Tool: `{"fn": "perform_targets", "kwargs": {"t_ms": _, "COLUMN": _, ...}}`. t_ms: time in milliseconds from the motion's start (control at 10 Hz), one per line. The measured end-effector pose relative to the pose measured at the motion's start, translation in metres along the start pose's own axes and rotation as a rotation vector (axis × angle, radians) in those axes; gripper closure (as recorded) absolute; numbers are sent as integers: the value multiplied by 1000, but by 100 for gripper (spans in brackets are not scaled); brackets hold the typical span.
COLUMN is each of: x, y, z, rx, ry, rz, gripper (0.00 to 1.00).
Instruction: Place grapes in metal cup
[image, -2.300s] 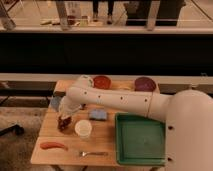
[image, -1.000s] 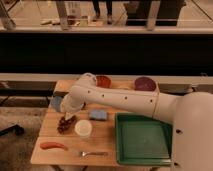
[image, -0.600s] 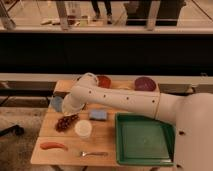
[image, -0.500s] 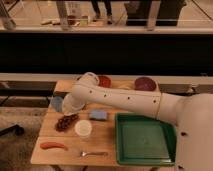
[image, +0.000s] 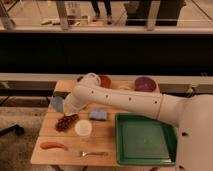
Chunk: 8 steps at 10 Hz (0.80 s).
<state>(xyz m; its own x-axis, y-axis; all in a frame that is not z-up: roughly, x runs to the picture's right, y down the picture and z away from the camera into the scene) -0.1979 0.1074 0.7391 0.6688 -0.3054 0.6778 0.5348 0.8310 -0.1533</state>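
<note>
The gripper (image: 70, 111) hangs over the left part of the desk (image: 107, 140), just above the grapes (image: 66, 122); whether its fingers are apart or together cannot be told. The grapes lie on the desk near its left edge, beside the white cup (image: 83, 128). A sausage (image: 53, 145) lies near the front-left corner.

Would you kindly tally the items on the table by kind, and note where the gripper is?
Bowls: 2
White cup: 1
Grapes: 1
Sausage: 1
Fork: 1
Blue sponge: 1
Green tray: 1
Light-blue object: 1
Total: 9
Gripper: just above the grapes.
</note>
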Motion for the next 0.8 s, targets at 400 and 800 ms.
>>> {"fn": "perform_targets", "kwargs": {"t_ms": 400, "x": -3, "y": -1, "z": -2, "rx": -4, "ry": -6, "rz": -29, "gripper": 21}}
{"fn": "perform_targets", "kwargs": {"t_ms": 800, "x": -1, "y": 1, "z": 1, "rx": -19, "ry": -13, "rz": -23, "gripper": 20}}
